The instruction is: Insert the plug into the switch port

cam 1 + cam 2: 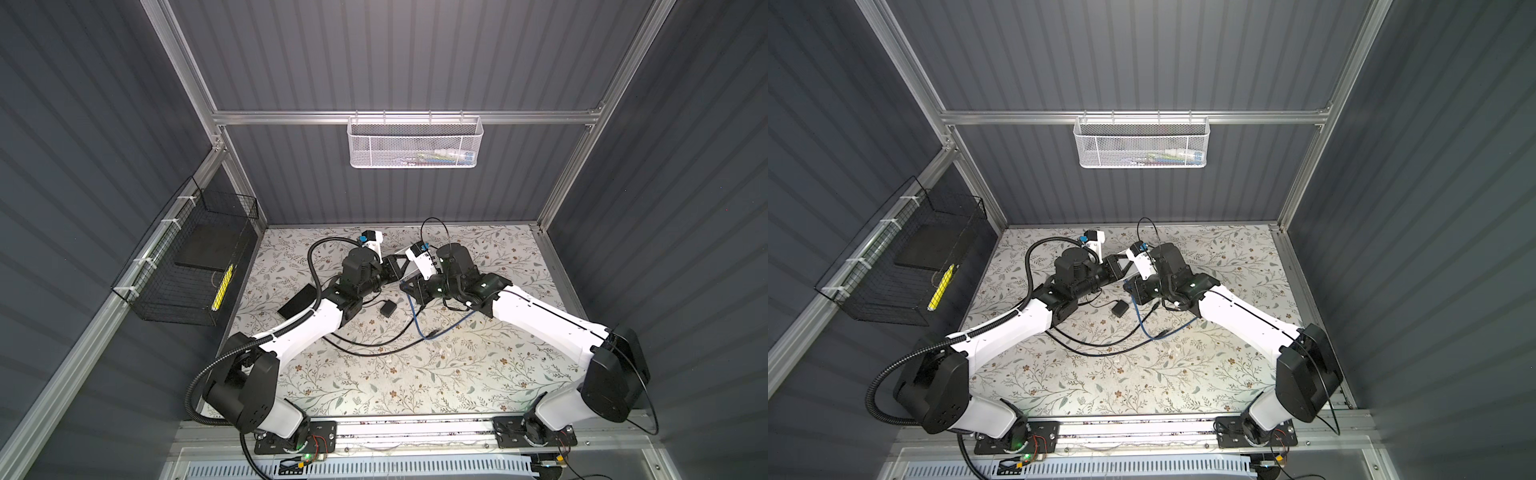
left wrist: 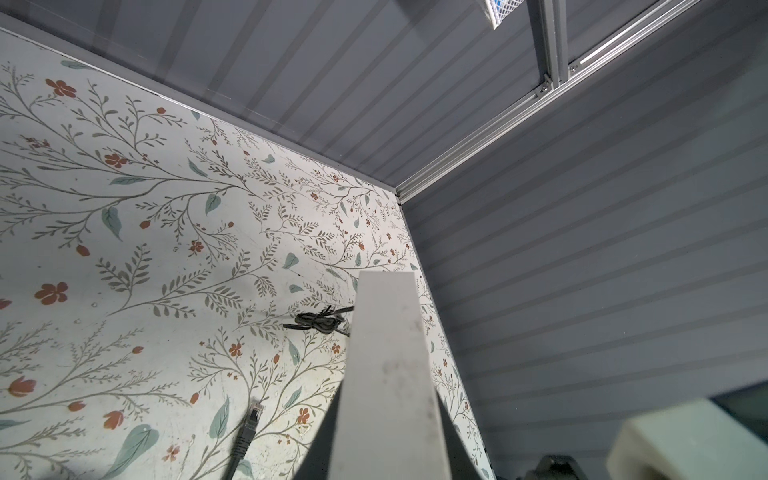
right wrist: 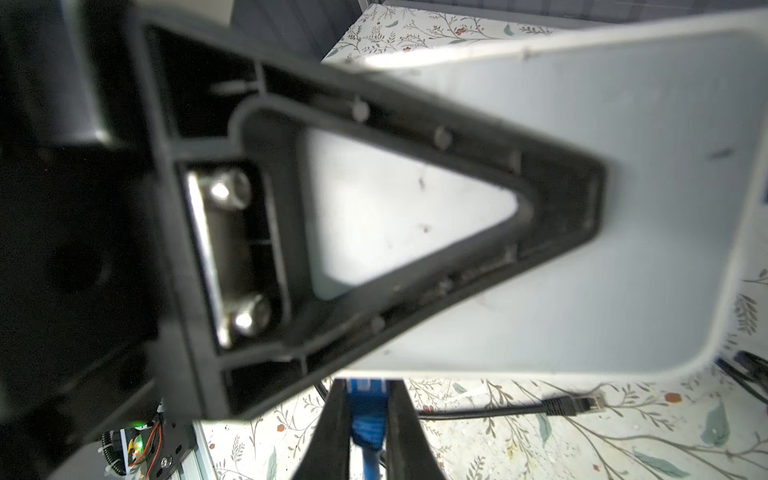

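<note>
Blue plug (image 3: pixel 366 419) is clamped in right gripper (image 3: pixel 368 388), long axis pointed at switch (image 3: pixel 582 208) | switch is clamped by left gripper (image 2: pixel 390 392) just ahead of plug tip | port is not seen

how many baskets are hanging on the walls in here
2. A white mesh basket hangs high on the back wall, and a black wire basket hangs on the left wall. Both appear in both top views; none seems hidden.
</note>
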Available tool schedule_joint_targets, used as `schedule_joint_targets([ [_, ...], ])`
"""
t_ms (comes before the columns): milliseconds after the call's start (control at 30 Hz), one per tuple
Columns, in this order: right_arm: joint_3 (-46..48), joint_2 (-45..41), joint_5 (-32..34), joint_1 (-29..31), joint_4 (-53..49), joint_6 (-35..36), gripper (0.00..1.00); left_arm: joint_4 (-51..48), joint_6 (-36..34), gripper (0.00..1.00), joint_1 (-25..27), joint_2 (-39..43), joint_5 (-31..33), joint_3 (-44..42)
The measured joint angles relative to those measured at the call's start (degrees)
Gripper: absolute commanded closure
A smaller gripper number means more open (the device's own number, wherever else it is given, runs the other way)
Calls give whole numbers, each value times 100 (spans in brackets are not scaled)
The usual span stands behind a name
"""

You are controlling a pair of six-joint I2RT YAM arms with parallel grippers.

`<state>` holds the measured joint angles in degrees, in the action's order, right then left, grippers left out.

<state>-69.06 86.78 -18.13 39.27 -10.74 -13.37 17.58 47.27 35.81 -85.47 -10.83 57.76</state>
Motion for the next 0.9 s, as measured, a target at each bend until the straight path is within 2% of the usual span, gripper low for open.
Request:
schedule_joint_targets([
  [233, 378, -144, -31, -83, 811, 87, 88, -540, -35, 100, -251, -195, -422, 570],
  [400, 890, -435, 105, -262, 1464, 131, 67, -1117, -74, 100, -221, -678, -804, 1211],
  [567, 1318, -723, 581, -555, 1982, 210, 58, -1609, -103, 100, -199, -1150, -1073, 1421],
  [700, 1818, -1104, 754, -660, 2173, 234, 53, -1895, -98, 100, -170, -1558, -1211, 1513],
  [900, 2767, -1755, 1117, -776, 1963, -76, 52, -1967, -48, 100, -162, -1884, -1309, 1821],
])
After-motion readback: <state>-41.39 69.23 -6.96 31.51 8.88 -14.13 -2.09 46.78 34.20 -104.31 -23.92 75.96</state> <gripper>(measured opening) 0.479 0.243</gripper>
